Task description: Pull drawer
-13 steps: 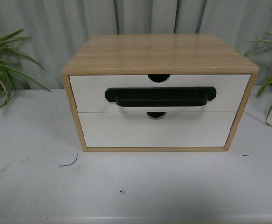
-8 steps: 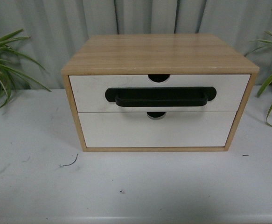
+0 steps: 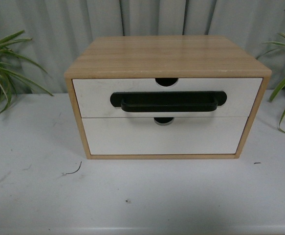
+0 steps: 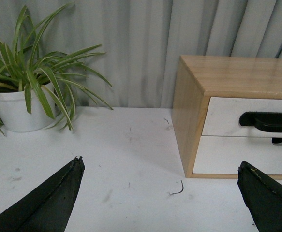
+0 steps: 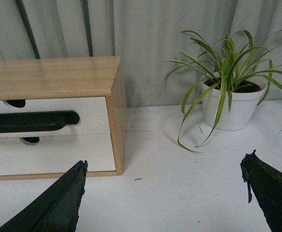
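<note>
The drawer (image 3: 166, 95) sits closed in the upper slot of the wooden cabinet (image 3: 166, 56), which stands mid-table (image 3: 142, 196) with its front facing the robot. Its black bar handle (image 3: 167, 102) stands proud of the white front, leaving room for a gripper to hook behind it. The plain lower front (image 3: 164, 138) has no handle. Neither arm shows in the front view. The left gripper (image 4: 160, 163) hangs near and left of the cabinet, spread wide and empty. The right gripper (image 5: 167, 159) mirrors it on the right, also spread and empty, probably readied for the handle.
</note>
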Controlling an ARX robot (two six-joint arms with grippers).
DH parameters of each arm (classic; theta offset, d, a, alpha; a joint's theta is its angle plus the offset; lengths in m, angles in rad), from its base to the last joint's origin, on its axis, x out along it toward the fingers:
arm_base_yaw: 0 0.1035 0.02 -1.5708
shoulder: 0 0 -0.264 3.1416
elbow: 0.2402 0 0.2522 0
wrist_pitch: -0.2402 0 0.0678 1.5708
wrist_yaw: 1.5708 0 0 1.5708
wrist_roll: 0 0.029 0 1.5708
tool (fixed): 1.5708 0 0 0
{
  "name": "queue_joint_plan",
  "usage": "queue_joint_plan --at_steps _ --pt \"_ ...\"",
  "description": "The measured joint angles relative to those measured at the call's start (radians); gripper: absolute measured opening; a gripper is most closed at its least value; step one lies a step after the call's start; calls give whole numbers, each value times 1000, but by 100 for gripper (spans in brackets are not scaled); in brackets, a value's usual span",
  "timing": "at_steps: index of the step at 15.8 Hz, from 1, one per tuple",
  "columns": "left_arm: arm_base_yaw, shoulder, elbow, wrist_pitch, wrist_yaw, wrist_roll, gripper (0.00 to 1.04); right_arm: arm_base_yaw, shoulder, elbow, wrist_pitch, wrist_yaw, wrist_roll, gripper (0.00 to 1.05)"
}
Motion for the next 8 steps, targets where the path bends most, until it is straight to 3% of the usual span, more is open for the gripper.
queue_joint_plan --at_steps 8 --pt "0 0 0 0 0 0 98 0 0 0 0 0 0 98"
